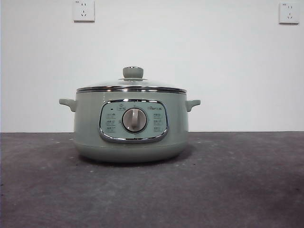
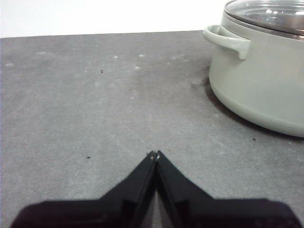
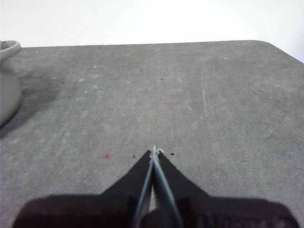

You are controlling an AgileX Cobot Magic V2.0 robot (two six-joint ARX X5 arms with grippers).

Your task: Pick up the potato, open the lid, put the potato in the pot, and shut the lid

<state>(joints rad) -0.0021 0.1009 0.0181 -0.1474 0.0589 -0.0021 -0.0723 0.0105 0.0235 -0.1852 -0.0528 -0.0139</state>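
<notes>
The pale sage-green pot (image 1: 130,124) stands in the middle of the grey table with its dial panel facing the front view. The glass lid (image 1: 132,87) with its green knob sits closed on it. The potato is not in view in any frame. My left gripper (image 2: 155,154) is shut and empty above bare table, with the pot (image 2: 261,80) and lid (image 2: 268,13) off to one side of it. My right gripper (image 3: 154,151) is shut and empty over bare table, with only the pot's handle and wall (image 3: 7,80) at the picture's edge.
A grey table (image 1: 237,190) runs to a white wall with two sockets (image 1: 83,10) high up. The table's rounded far corner (image 3: 270,45) shows in the right wrist view. Neither arm shows in the front view.
</notes>
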